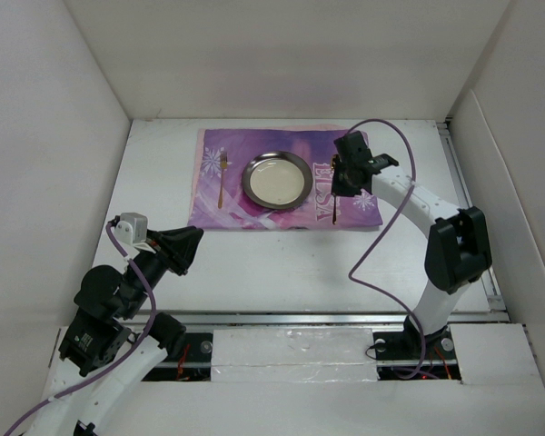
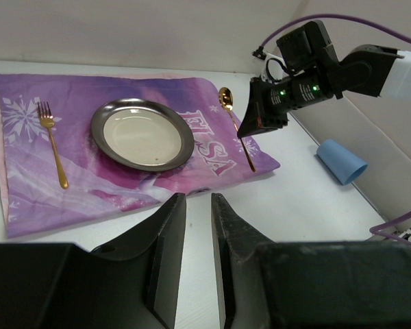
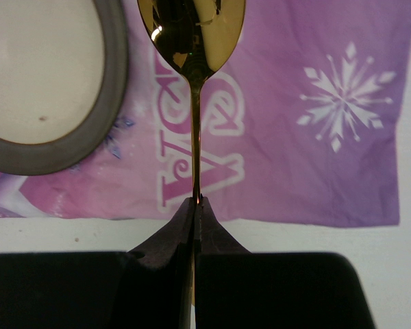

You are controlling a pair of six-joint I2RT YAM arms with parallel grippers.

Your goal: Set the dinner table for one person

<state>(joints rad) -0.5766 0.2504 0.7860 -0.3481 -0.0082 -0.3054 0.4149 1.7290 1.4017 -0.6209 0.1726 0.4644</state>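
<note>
Spoon (image 3: 192,41) placement looks like the step in hand. The right gripper (image 1: 339,186) has its fingers pressed fully together on the thin gold handle, around its middle, with the bowl pointing toward the far edge. It holds the spoon above the purple placemat (image 1: 245,213), just right of the plate (image 1: 277,179) and across the printed letters. The spoon does not rest on the cloth yet. Gripping around the handle's middle keeps the fingers off the plate's rim. It also lets the spoon run parallel to the fork (image 1: 222,179) on the plate's other side, so the setting reads fork, plate, spoon.

The placemat lies toward the far side of the dinner table (image 1: 282,268), the white top spreading under both arms. The left gripper (image 2: 198,226) hangs over bare table close to the mat's near edge, jaws a narrow gap apart and holding nothing, probably parked clear of the right arm. A blue cup (image 2: 341,161) lies on its side on the table right of the mat, likely the item left to set.
</note>
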